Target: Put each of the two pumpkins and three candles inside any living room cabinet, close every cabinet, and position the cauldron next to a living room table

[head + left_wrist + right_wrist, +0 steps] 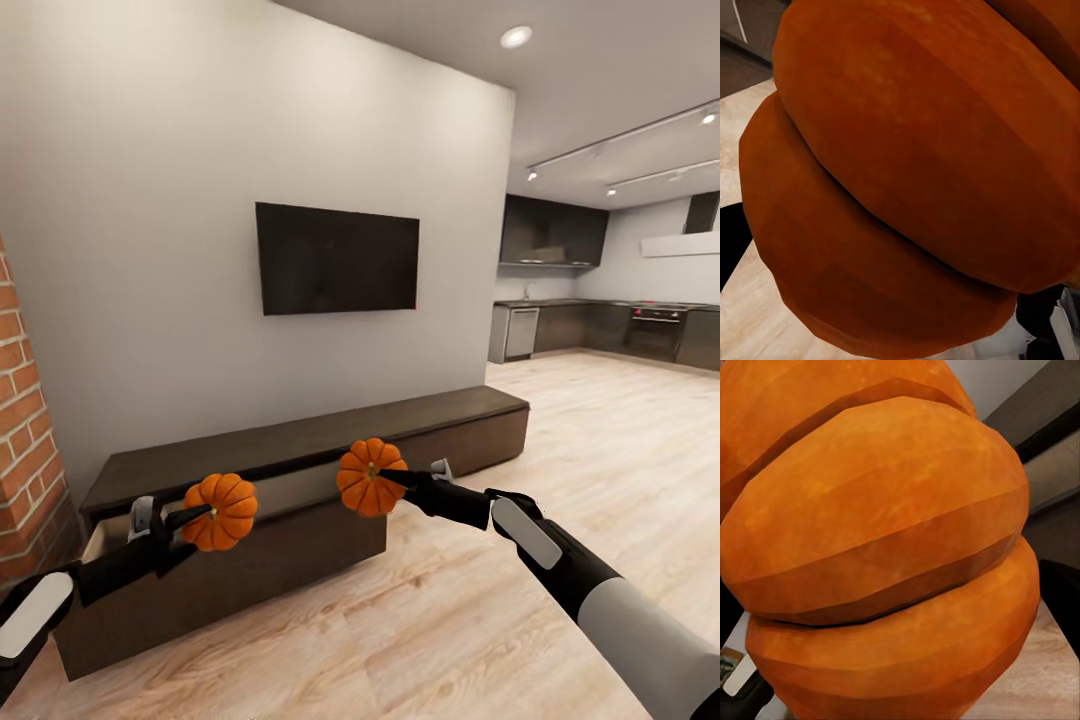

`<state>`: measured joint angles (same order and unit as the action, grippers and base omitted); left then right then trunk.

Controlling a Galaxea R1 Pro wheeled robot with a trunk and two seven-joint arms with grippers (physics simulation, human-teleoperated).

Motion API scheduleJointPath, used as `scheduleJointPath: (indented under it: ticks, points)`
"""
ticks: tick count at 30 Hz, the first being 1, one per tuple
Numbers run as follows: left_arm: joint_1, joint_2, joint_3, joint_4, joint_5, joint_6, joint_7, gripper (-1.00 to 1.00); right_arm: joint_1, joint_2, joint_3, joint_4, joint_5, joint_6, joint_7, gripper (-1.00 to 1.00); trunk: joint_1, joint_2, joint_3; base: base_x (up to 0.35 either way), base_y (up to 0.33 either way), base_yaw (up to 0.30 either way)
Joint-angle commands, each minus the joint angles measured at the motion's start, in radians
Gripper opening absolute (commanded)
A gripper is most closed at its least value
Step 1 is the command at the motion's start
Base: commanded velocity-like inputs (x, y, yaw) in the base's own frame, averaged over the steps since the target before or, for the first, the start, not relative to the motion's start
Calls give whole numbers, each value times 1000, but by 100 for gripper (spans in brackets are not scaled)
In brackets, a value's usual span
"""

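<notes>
Pumpkins are both in hand: left gripper (pixel 190 520) clamps the left pumpkin (pixel 222 511), right gripper (pixel 395 477) the right pumpkin (pixel 368 477), in front of the cabinet's (pixel 300 445) open drawer (pixel 285 492). We'd lower them fully inside before letting go.

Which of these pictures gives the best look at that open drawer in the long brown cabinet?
The head view: the cabinet sits whole under the TV, its drawer pulled out behind both pumpkins. The right wrist view catches just a dark corner of it past its pumpkin; in the left wrist view I can't make it out.

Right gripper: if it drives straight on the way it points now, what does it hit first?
Judging by the head view, the right gripper, carrying a pumpkin, would probably meet the cabinet near its open drawer; depth is uncertain.
</notes>
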<state>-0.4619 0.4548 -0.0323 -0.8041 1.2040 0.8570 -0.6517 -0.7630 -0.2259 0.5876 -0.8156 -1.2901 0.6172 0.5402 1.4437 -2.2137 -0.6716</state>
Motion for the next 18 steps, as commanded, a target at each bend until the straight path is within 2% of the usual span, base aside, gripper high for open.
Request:
scheduleJointPath:
  ticks: [1, 9, 14, 18]
  points:
    - [-1, 1, -3, 1, 5, 4, 0, -100, -1, -1, 3, 0, -6, 3, -2, -100, -4, 7, 1, 0, 0, 215]
    - [-1, 2, -2, 1, 6, 2, -2, -100, -1, -1, 3, 0, -5, 3, -2, -100, -4, 7, -8, 0, 0, 216]
    - [-1, 2, -1, 0, 7, 2, -3, -100, -1, 0, 2, 1, 38, 3, -3, -100, -4, 7, -13, 0, -17, 216]
    - [-1, 2, -1, 0, 7, 2, -3, -100, -1, 1, 1, 1, 51, 3, -3, -100, -4, 7, -17, 0, -195, 216]
